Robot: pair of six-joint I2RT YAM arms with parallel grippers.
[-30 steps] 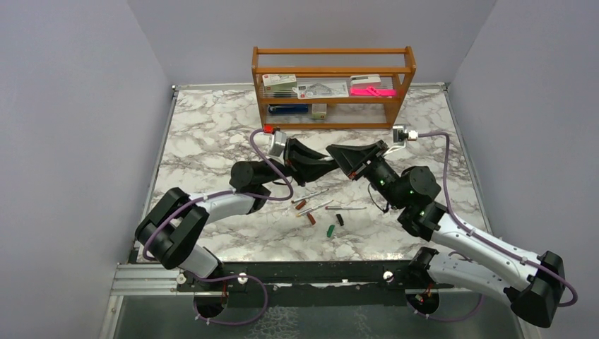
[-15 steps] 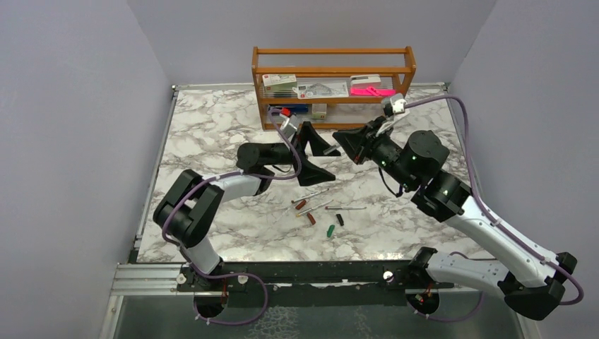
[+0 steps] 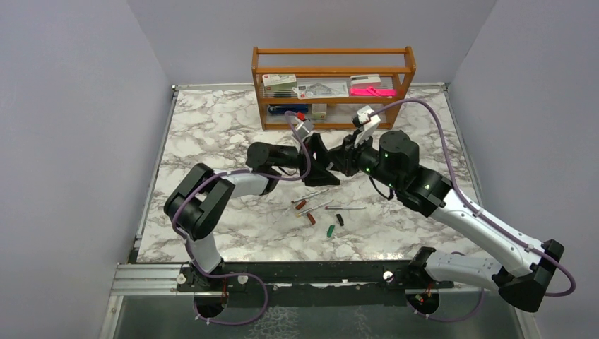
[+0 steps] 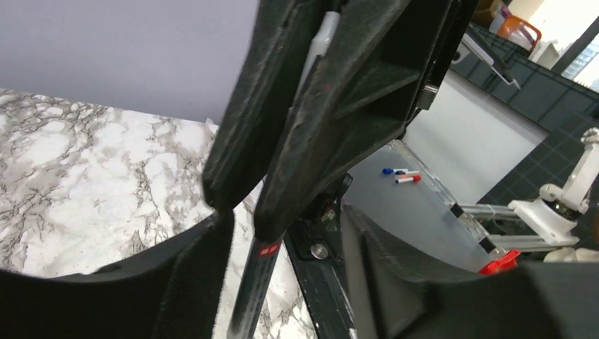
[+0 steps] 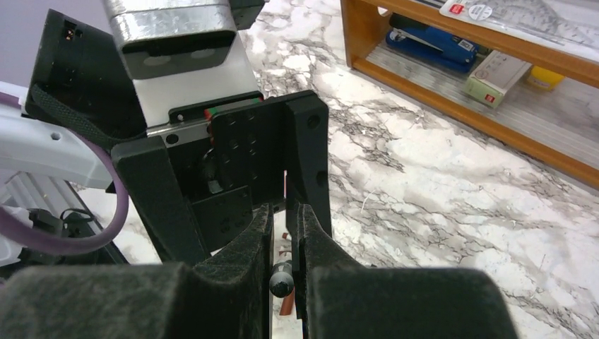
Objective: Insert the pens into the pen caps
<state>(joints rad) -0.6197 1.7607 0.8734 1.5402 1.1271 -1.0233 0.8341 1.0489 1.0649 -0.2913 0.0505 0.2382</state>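
Marble table (image 3: 212, 141); on it wooden rack (image 3: 332, 70), loose pens (image 3: 346, 207), pen caps (image 3: 311, 219)

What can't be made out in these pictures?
- Right wrist: the pen shows only its end; the right gripper fingers cover the rest.
- Top view: that pen, hidden where the left gripper meets the right.
- Top view: pen caps too small to show open ends.

A robotics lab cell: plain grey walls (image 3: 78, 141) box in a marble-print table (image 3: 212, 134), aluminium rail (image 3: 148, 277) at the near edge, wooden stationery shelf (image 3: 332, 70) at the back.
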